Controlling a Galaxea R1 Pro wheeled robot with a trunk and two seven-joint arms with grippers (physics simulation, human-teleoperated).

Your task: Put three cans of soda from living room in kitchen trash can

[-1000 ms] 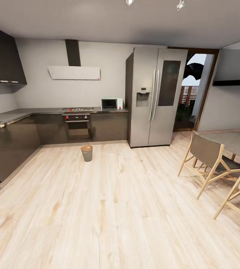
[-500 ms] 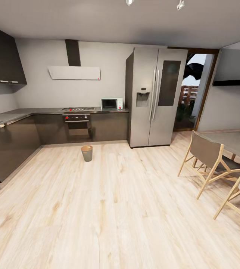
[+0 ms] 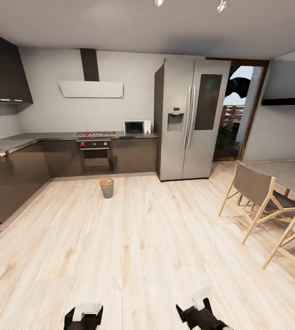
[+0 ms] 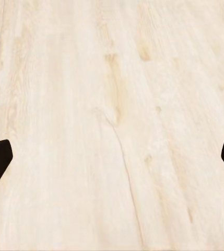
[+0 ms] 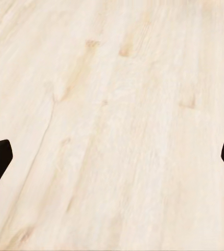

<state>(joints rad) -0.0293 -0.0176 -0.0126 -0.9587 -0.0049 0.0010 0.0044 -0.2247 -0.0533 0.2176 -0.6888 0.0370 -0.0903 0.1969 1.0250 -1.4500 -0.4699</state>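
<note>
1. Left end effector (image 3: 84, 316) at 7 o'clock and right end effector (image 3: 201, 315) at 5 o'clock, high over the wood floor (image 3: 147, 238).
2. Wrist views: fingers spread wide on both, nothing between them, bare floor beneath.
3. Chairs (image 3: 257, 195) and table (image 3: 292, 174) at 3 o'clock.
4. Tash can (image 3: 106, 188) upright on the floor, 8 o'clock, well apart from both end effectors, in front of the oven (image 3: 94, 156).
5. Fridge (image 3: 191, 119) at 1 o'clock; microwave (image 3: 137, 127) just left of it.

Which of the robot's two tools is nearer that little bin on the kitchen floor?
Left, slightly. The left tool sits almost straight back from the tash can; the right tool is farther off to the side. Both are far away.
</note>
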